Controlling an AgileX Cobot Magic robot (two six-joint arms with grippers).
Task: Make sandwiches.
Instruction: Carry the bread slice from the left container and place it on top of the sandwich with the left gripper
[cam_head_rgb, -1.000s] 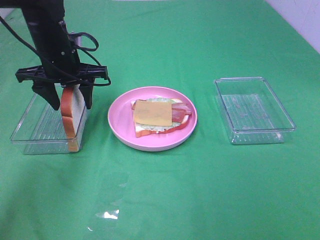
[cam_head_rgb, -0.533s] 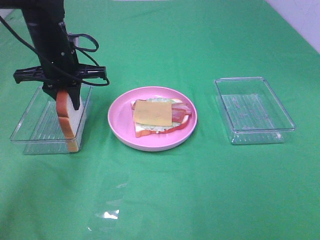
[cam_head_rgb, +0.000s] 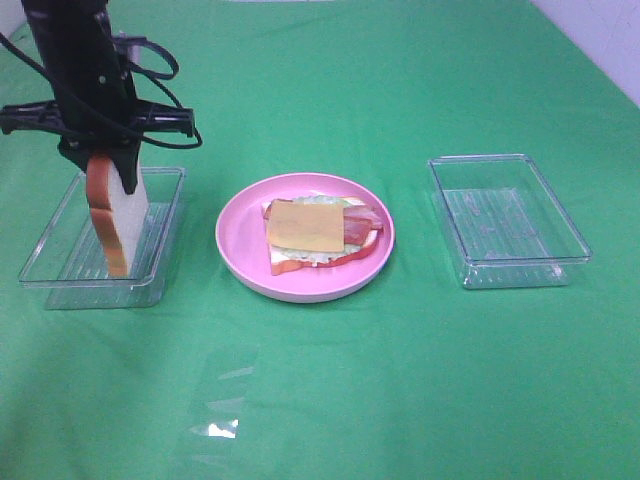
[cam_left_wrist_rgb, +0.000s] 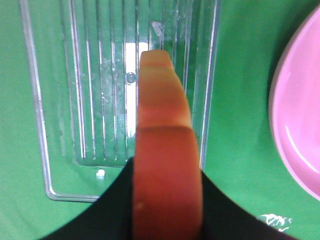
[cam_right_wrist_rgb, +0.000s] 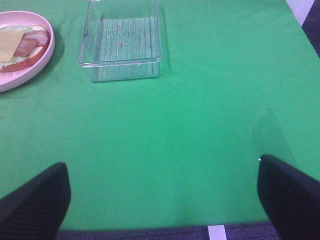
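Toward the left edge of the table (cam_head_rgb: 330, 400), the left gripper (cam_head_rgb: 100, 165) is pinching a slice of bread (cam_head_rgb: 112, 225) by its crust, holding it on edge above the left tray (cam_head_rgb: 60, 280); whether the bottom edge is clear of the tray floor I cannot tell. In the left wrist view the black fingers (cam_left_wrist_rgb: 117, 200) are pressing on both faces of the bread (cam_left_wrist_rgb: 162, 150), so the jaws are closed to the thickness of the slice and nothing else is touching them.

To do this step well, the slice probably needs lifting clear of the tray wall, carrying sideways over the plate, and turning flat before release, so it is landing square on the cheese rather than tipping off.

Near the middle of the table, the pink plate (cam_head_rgb: 235, 250) is carrying the open sandwich (cam_head_rgb: 320, 238): bread, lettuce, bacon and a cheese square (cam_head_rgb: 305, 225) on top, lacking only its lid.

Toward the right edge, the right tray (cam_head_rgb: 505, 270) is sitting well apart from the plate. The right gripper (cam_right_wrist_rgb: 165, 200) is hovering over bare cloth, its fingers spread wide and holding nothing.
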